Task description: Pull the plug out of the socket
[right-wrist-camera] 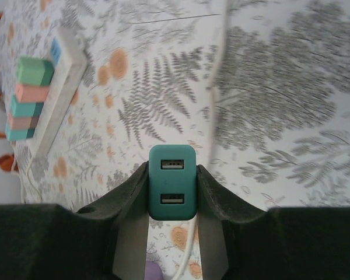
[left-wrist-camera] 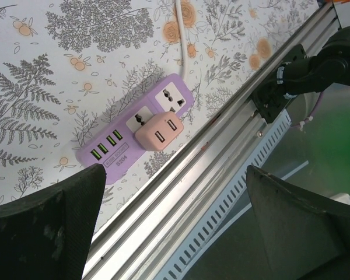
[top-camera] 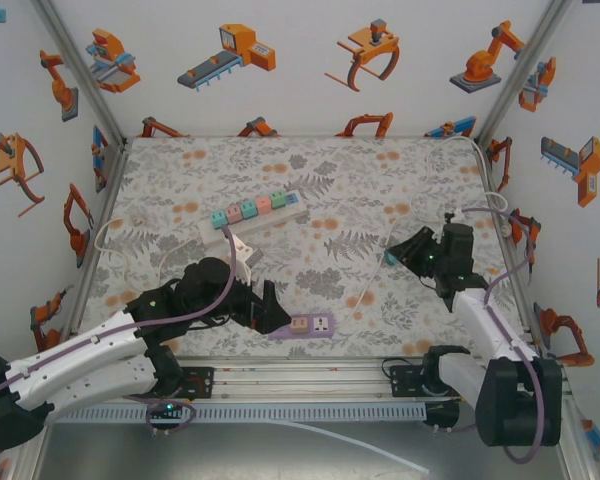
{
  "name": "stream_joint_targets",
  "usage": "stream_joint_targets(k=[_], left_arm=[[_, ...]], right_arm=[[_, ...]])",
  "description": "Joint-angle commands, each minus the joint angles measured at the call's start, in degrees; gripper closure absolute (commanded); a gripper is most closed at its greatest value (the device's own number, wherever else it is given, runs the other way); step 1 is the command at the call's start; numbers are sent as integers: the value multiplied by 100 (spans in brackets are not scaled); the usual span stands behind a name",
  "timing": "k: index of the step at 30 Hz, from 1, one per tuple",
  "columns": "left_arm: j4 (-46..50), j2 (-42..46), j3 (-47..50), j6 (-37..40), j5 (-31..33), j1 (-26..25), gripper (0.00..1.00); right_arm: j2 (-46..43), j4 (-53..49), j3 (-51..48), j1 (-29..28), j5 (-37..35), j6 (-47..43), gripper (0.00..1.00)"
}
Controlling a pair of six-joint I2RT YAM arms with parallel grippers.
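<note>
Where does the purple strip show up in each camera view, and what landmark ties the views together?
Top external: purple strip at the near table edge, centre, by the left gripper.
Left wrist: purple strip mid-frame, pink plug seated in it.
Right wrist: purple sliver at the bottom edge below the teal plug, possibly the strip.
Shared landmark: the white cable leaving the strip.

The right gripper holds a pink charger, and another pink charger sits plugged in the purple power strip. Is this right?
Not fully. The right gripper holds a teal charger, not a pink one; the right wrist view shows it. A pink charger does sit plugged in the purple power strip.
</note>
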State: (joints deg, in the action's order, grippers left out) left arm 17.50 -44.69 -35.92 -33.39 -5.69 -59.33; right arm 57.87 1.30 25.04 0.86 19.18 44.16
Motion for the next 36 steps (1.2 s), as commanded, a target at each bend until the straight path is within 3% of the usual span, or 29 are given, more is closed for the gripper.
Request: stream_joint_targets(k=[1, 7, 18, 29, 33, 36], left_arm=[[-76, 87, -92, 164, 158, -23, 3], [165, 287, 13, -7, 648, -17, 3], [241, 268, 107, -161, 787, -22, 3], [314, 178, 56, -164, 884, -10, 3], [372, 196, 53, -211, 968, -16, 3], [431, 211, 77, -248, 1126, -17, 3]], right_arm=[[-46, 70, -231, 211, -39, 417, 86], [397, 347, -514, 247, -236, 616, 78], [980, 618, -705, 243, -468, 690, 56], [451, 87, -729, 247, -967, 507, 41], [-122, -119, -702, 239, -1101, 374, 31], [-777, -31, -702, 206, -949, -77, 31]])
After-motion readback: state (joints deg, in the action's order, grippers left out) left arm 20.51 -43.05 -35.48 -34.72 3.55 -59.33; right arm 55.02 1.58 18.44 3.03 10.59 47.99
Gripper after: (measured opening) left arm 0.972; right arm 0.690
